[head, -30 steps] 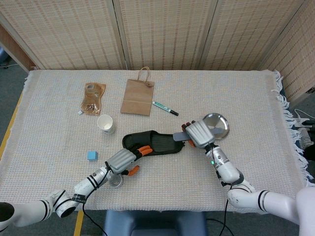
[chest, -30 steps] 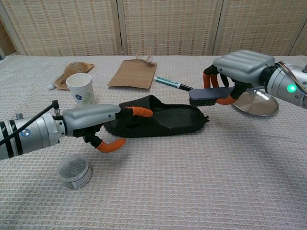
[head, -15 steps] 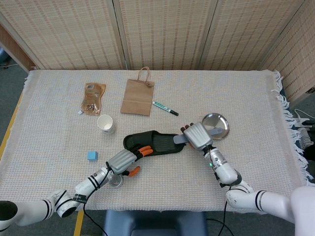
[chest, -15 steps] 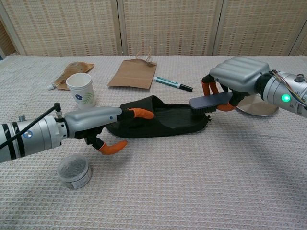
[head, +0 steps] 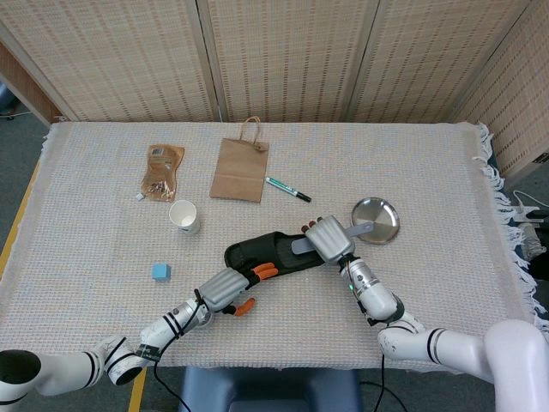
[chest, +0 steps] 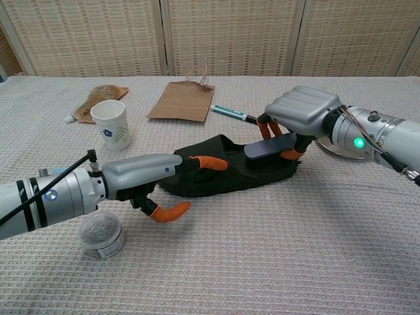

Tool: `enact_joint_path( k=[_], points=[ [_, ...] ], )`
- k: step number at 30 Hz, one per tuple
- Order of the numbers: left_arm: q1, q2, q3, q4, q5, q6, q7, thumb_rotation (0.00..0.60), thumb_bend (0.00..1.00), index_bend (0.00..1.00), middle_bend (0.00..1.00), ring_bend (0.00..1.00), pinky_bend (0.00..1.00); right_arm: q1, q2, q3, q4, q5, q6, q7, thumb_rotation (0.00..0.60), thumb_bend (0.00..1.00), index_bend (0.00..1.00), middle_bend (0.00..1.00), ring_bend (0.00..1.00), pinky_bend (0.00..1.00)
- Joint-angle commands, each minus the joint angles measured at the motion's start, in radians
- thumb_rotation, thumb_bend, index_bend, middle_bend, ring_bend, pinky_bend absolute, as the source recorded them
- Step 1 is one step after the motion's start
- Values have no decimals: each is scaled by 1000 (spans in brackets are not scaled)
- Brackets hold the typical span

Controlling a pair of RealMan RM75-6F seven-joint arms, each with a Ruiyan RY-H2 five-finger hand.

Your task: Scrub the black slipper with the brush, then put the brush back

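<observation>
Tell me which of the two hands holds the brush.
The right hand holds the brush over the slipper's heel end. The left hand holds no brush; its fingers rest on the slipper's other end.

Both hands are chunky silver-grey shells with ribbed backs and orange rubbery fingertips. The left hand sits on a metallic forearm with black bands and a thin black cable. The right hand has a glowing green light at its wrist, plus thin exposed wires.
</observation>
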Motion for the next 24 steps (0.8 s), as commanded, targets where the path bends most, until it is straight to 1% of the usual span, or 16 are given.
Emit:
enact_joint_path(
  k=[1,5,9,17,21,24],
  points=[
    [-1,1,1,0,-3,0,0,600,580,0,0,0,42,11,-11,2,-4,4,-5,-12,600,549,909,737,640,890],
    [-1,1,5,0,-7,1,0,600,580,0,0,0,42,17,-21,2,-15,4,-2,-11,600,549,910,737,641,890],
    [-1,-1,9,0,-9,3,4,600,580,0,0,0,42,17,-18,-10,-5,-4,3,-23,600,549,909,737,640,890],
    [-9,1,12,-9,-13,-4,10,600,581,0,0,0,42,-4,27,-27,11,-1,23,-35,600,549,910,737,641,890],
    [-15,-2,12,-9,-16,-11,12,600,581,0,0,0,42,-3,33,-23,-3,6,16,-30,600,549,909,737,640,890],
    [-16,-3,11,-7,-17,-9,9,600,581,0,0,0,42,6,20,-28,-14,-1,9,-37,600,549,910,737,641,890]
  ],
)
